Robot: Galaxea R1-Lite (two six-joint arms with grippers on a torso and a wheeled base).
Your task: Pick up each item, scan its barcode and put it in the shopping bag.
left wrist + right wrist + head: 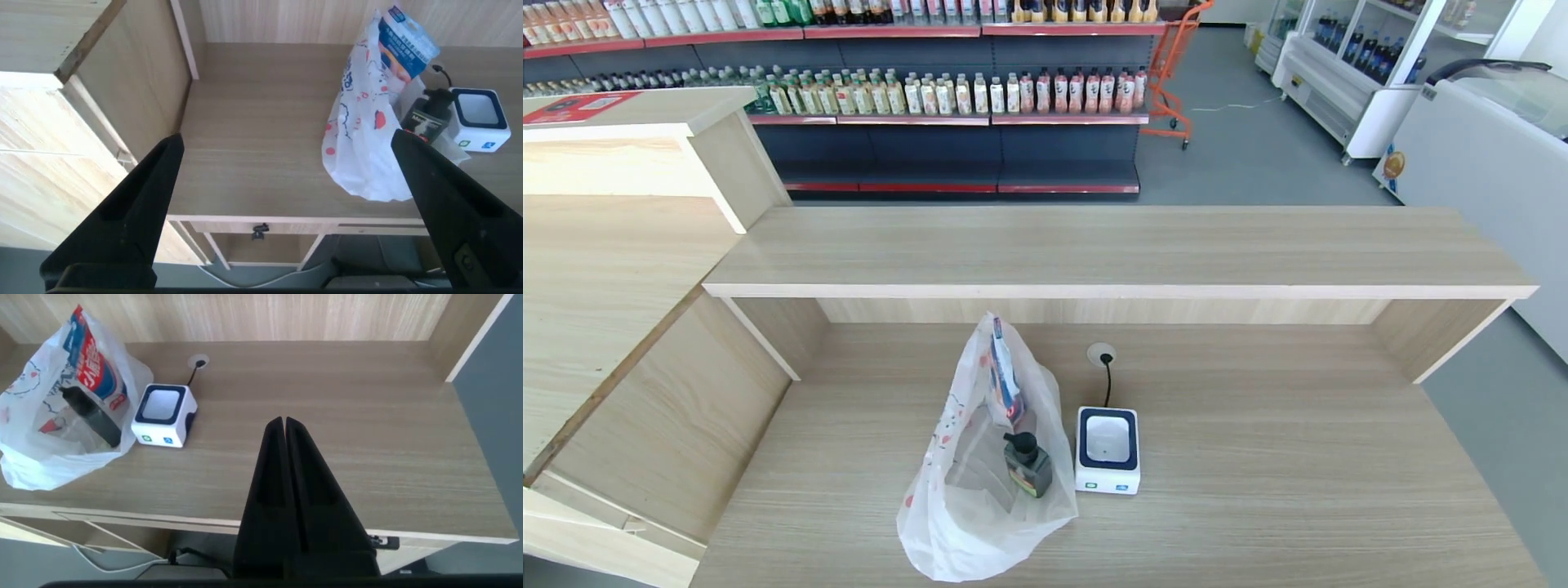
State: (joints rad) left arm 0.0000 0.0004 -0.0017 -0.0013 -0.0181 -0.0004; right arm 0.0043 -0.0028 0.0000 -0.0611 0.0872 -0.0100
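A white plastic shopping bag (pixel 968 498) with red prints stands on the wooden counter (pixel 1258 490), left of the scanner. Inside it are a dark bottle with a black cap (pixel 1027 465) and a blue and red packet (pixel 1005 376) sticking up. The white barcode scanner (pixel 1107 449) sits just right of the bag, its cable running to a hole in the counter. My left gripper (pixel 286 212) hangs open, back from the counter's near edge, with the bag (pixel 368 131) far ahead. My right gripper (pixel 284 429) is shut with nothing in it, above the counter right of the scanner (pixel 165 415) and bag (pixel 49 416).
A raised wooden ledge (pixel 1119 253) runs along the back of the counter, with side panels at both ends. A second wooden desk (pixel 596 269) adjoins on the left. Shop shelves of bottles (pixel 947 90) and white freezers (pixel 1478 155) stand in the room beyond.
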